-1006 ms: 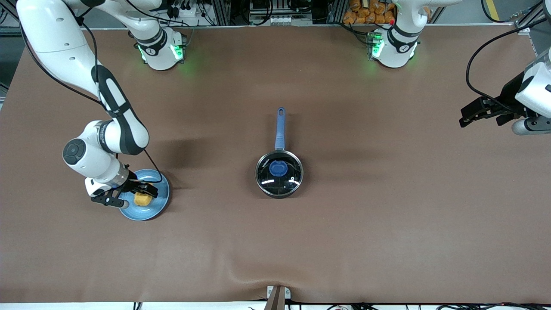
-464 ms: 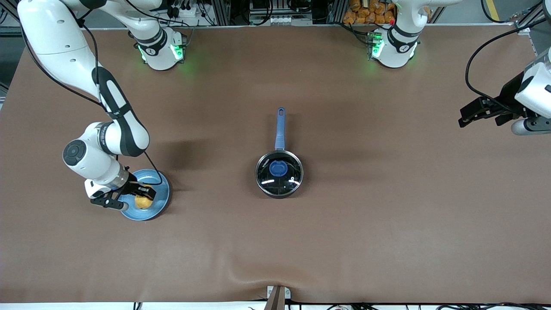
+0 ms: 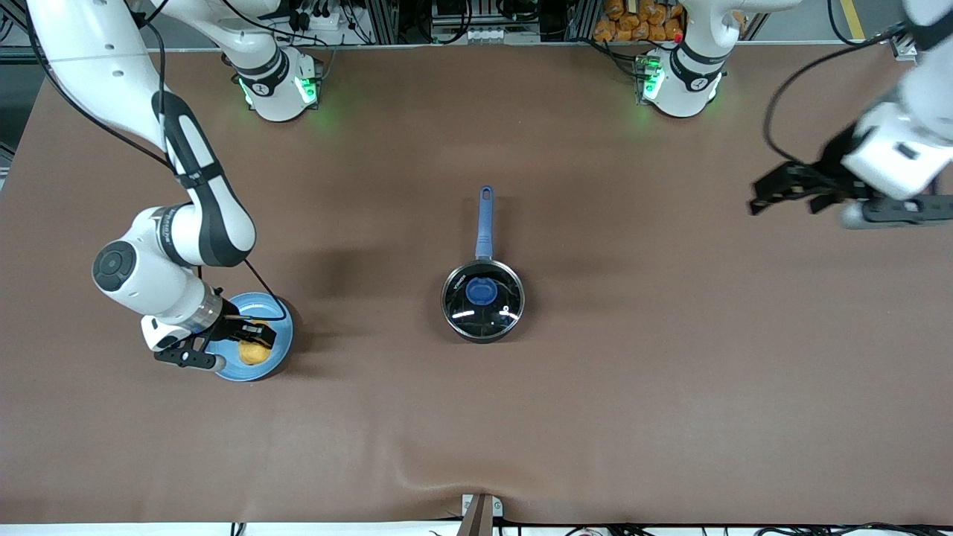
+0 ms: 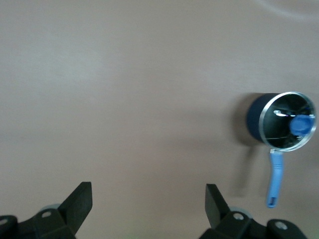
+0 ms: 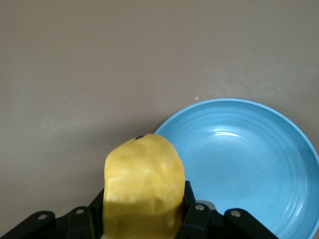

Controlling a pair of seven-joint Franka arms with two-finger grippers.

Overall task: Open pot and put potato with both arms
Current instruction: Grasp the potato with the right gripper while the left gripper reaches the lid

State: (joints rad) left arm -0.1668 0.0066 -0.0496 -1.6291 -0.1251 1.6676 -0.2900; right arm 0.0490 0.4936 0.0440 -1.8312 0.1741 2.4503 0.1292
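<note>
Arms have both shifted within the last second: the right hand (image 3: 249, 344), open a second ago, is now clamped on the potato (image 5: 143, 186) and has it lifted just over the blue plate (image 3: 281, 348), while the left hand (image 3: 791, 196), fingers spread wide and empty, has swung nearer the pot (image 3: 483, 300). The pick looks done, but the glass lid (image 3: 482, 291) still sits on the pot, well apart from the plate toward the left arm's end of the counter (image 3: 640, 387). Count: two arms, one pot, one lid, one plate, one potato.

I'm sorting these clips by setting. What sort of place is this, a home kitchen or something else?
Most likely a robotics lab, not a kitchen: two arms bolted to a brown-covered table, aluminium framing and cables along its edge, and only a pot and a plate as props.
</note>
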